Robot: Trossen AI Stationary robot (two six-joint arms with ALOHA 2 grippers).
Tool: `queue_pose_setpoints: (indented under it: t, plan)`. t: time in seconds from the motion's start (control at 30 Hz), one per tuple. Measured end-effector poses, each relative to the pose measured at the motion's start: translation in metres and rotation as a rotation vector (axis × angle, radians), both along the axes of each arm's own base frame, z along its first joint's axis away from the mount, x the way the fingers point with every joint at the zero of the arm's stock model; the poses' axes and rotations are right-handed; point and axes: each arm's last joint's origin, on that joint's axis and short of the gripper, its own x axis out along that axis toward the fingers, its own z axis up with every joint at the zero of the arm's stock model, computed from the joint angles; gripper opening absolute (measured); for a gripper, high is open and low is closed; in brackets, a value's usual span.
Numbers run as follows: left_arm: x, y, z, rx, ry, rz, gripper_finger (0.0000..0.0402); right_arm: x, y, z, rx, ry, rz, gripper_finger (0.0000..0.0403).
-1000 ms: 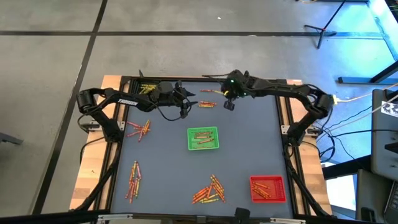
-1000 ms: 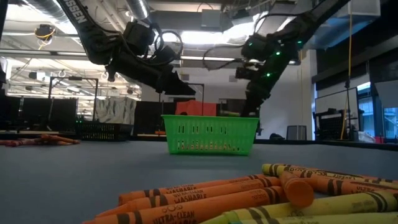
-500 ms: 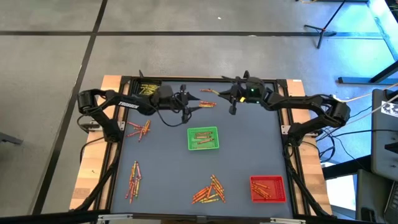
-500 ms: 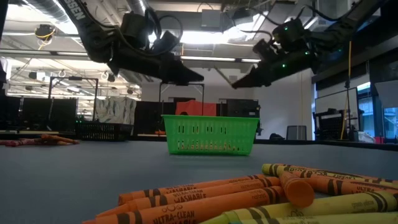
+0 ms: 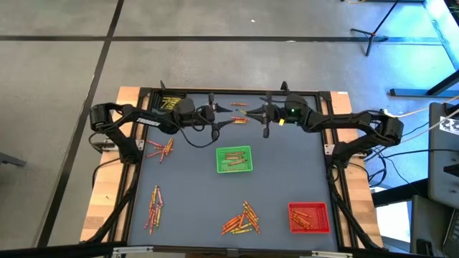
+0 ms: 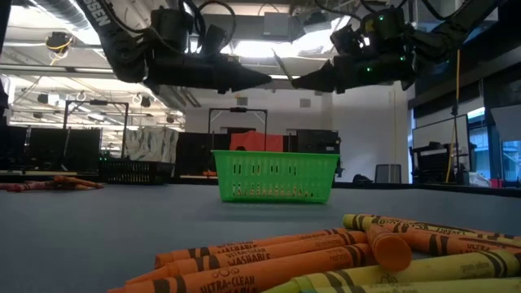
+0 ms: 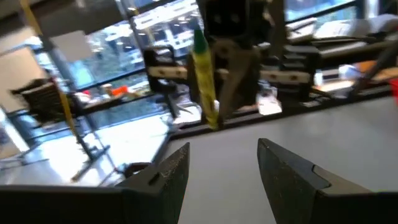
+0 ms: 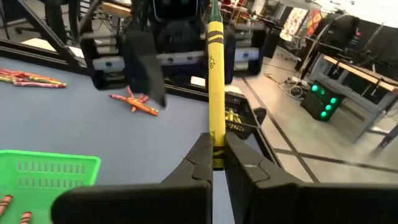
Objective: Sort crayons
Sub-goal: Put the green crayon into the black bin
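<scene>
The counter [image 5: 287, 172] is dark, framed in wood. Above its far side the two arms meet tip to tip, both well off the surface. The right hand [image 8: 216, 144] is clamped shut on the lower end of a yellow crayon [image 8: 214, 87], which stands up between its fingers. The left hand [image 7: 224, 163] faces it with fingers part open and nothing in them; the crayon shows just beyond them.

This looks like a hand-over in the air. The grip is only on the crayon's end, so it could pivot or slip. If the right hand lets go before the left has closed, the crayon would fall to the counter and might roll.

Below and nearer stands the green tray [image 5: 234, 159], already holding crayons. The red tray [image 5: 308, 217] sits at the near right corner. Loose heaps [image 5: 242, 218] lie near the front, at the left and under the arms. Nothing but the crayon stands between the hands.
</scene>
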Motion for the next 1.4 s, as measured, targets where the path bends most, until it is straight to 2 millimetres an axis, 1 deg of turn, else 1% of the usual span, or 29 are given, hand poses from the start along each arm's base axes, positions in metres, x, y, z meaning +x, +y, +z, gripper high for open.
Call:
queue_pose_setpoints:
  t: [0.1, 0.17, 0.27, 0.37, 0.53, 0.7, 1.0, 1.13, 1.4]
  plan:
    - [-0.001, -0.006, -0.006, -0.001, 0.002, -0.048, 0.0172, 0.003, 0.007, 0.0, -0.026, 0.002, 0.01, 0.0017]
    - [-0.002, -0.008, -0.003, 0.011, -0.041, -0.054, 0.0172, 0.006, 0.013, 0.0, -0.043, 0.001, 0.027, 0.0017]
    - [-0.003, -0.009, 0.001, -0.015, -0.082, -0.068, 0.0172, 0.008, 0.02, 0.0, -0.058, 0.004, 0.055, 0.0017]
    - [-0.003, -0.012, 0.001, -0.021, -0.087, -0.125, 0.0172, 0.01, 0.027, 0.0, -0.08, 0.001, 0.082, 0.0017]
    - [0.0, -0.018, 0.002, -0.019, -0.095, -0.152, 0.0172, 0.016, 0.035, -0.001, -0.1, -0.031, 0.099, 0.0017]
    - [0.002, -0.026, 0.006, -0.006, -0.127, -0.183, 0.0172, 0.023, 0.033, -0.009, -0.106, -0.03, 0.083, 0.0017]
    - [0.002, -0.026, 0.006, -0.006, -0.132, -0.155, 0.017, 0.035, 0.03, -0.015, -0.095, -0.014, 0.111, 0.0017]
    - [0.002, -0.026, 0.006, -0.006, -0.132, -0.155, 0.0146, 0.035, 0.03, -0.014, -0.097, -0.018, 0.099, 0.0017]
    - [0.002, -0.026, 0.006, 0.002, -0.13, -0.15, 0.005, 0.036, 0.03, -0.014, -0.086, -0.024, 0.109, 0.0017]
